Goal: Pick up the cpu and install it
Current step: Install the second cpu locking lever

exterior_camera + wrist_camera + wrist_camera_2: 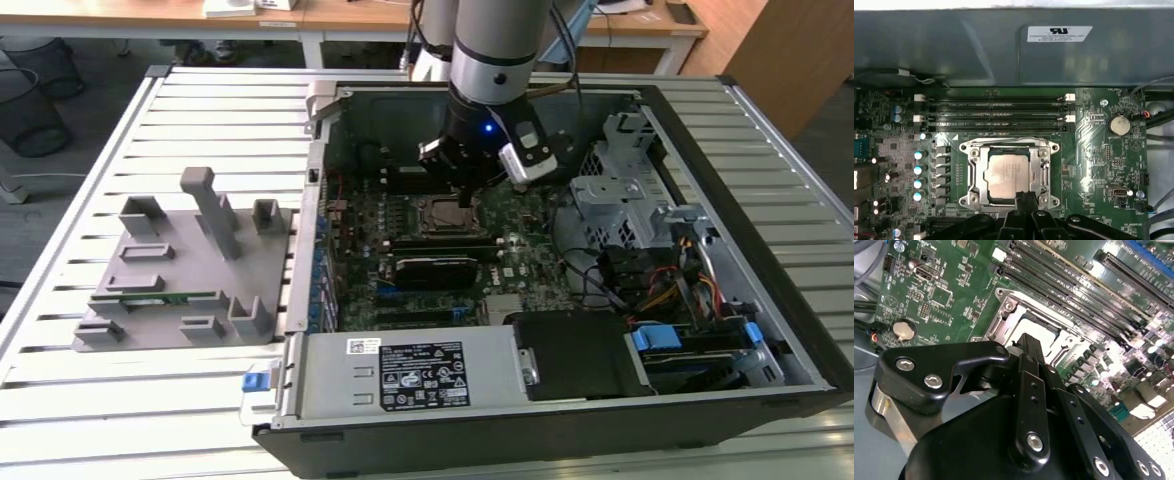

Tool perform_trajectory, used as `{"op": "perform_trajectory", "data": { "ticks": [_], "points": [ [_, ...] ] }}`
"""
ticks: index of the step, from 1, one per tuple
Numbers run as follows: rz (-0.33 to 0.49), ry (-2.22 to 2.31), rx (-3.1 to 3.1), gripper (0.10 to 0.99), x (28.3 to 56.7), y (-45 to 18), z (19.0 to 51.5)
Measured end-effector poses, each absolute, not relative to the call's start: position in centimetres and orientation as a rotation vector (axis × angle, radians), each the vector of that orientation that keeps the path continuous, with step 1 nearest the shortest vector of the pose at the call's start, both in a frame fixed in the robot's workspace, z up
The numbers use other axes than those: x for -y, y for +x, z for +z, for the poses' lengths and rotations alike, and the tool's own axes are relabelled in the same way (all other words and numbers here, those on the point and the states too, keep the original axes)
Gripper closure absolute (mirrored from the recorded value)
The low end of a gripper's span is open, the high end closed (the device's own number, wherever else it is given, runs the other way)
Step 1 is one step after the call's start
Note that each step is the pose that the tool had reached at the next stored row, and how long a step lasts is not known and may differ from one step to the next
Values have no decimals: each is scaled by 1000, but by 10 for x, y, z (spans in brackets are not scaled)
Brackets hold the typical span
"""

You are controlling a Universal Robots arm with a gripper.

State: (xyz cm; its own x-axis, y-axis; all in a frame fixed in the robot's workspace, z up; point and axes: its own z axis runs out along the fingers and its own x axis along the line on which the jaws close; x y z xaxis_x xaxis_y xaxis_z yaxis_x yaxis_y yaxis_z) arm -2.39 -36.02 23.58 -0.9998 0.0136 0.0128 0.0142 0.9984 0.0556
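Note:
The cpu (pixel 1008 174), a square chip with a shiny silver top, lies flat inside the metal socket frame (pixel 970 172) on the green motherboard (pixel 1094 165). My gripper (pixel 1024 196) hangs just above the socket's near edge, its two black fingers pressed together with nothing between them. In the exterior view the gripper (pixel 465 196) is low inside the open computer case, right over the socket (pixel 447 215). In the second wrist view the joined fingertips (pixel 1026 341) point down at the socket frame (pixel 1004 315).
Black memory slots (pixel 996 115) and the case wall (pixel 1004 50) lie beyond the socket. A coin battery (pixel 1118 125) sits to one side. On the exterior view's left a grey fixture (pixel 187 260) holds a green memory stick (pixel 147 298). Cables (pixel 654 285) and the power supply (pixel 400 370) crowd the case.

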Motion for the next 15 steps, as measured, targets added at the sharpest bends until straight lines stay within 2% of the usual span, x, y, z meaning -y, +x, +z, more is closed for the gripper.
{"op": "perform_trajectory", "data": {
  "ticks": [15],
  "points": [
    [-87,81,3124,980,378,-24,231]
  ]
}}
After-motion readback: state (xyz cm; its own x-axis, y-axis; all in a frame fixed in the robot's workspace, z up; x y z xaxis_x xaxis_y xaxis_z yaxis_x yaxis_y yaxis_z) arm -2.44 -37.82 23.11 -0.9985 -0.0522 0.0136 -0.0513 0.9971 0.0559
